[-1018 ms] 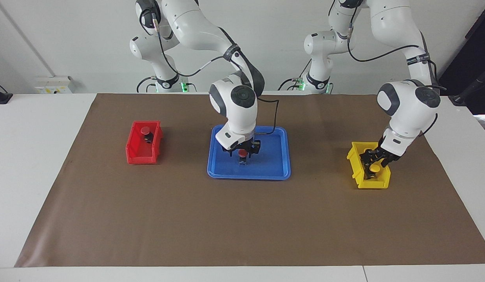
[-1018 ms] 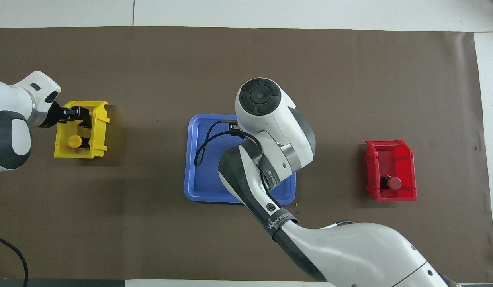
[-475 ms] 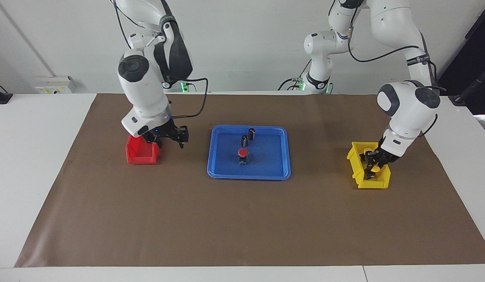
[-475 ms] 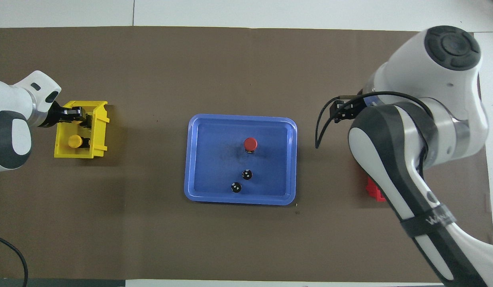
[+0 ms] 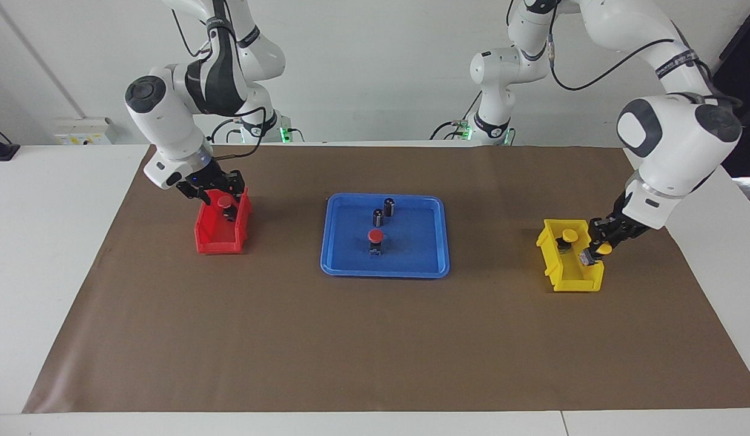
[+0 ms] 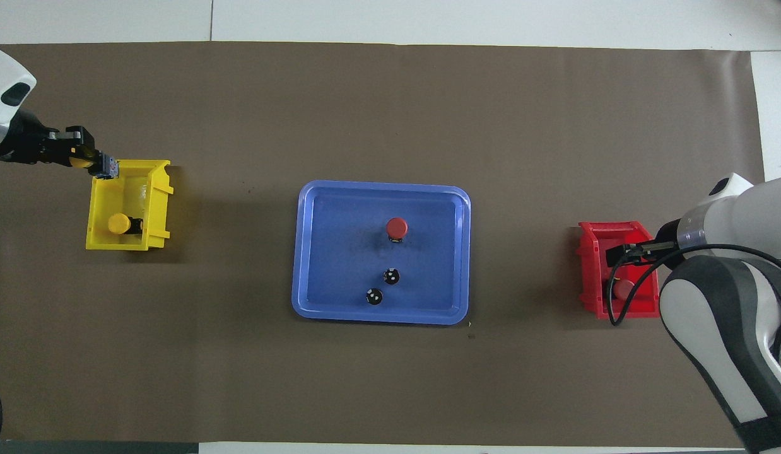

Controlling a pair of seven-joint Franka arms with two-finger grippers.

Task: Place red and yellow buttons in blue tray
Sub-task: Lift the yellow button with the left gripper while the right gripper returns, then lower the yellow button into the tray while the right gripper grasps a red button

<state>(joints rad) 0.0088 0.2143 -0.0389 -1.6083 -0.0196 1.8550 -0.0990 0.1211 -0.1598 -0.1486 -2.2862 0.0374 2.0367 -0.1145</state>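
Note:
The blue tray (image 5: 411,248) (image 6: 340,252) lies mid-table and holds one red button (image 5: 375,235) (image 6: 397,226). A second red button (image 5: 225,201) (image 6: 624,288) sits in the small red bin (image 5: 214,239) (image 6: 617,234). My right gripper (image 5: 214,192) (image 6: 622,253) hangs open just over that bin, above its button. My left gripper (image 5: 599,245) (image 6: 81,154) is shut on a yellow button (image 5: 603,248) (image 6: 82,162), held tilted over the edge of the yellow bin (image 5: 572,275) (image 6: 157,202). Another yellow button (image 5: 569,234) (image 6: 119,223) stays in that bin.
Two dark cylinders with silvery tops (image 5: 389,206) (image 6: 391,275) stand in the blue tray, nearer to the robots than the red button. A brown mat (image 5: 375,339) covers the table.
My right gripper let go of the red button in the tray and swung over to the red bin. My left gripper closed on a yellow button and lifted it out of the yellow bin.

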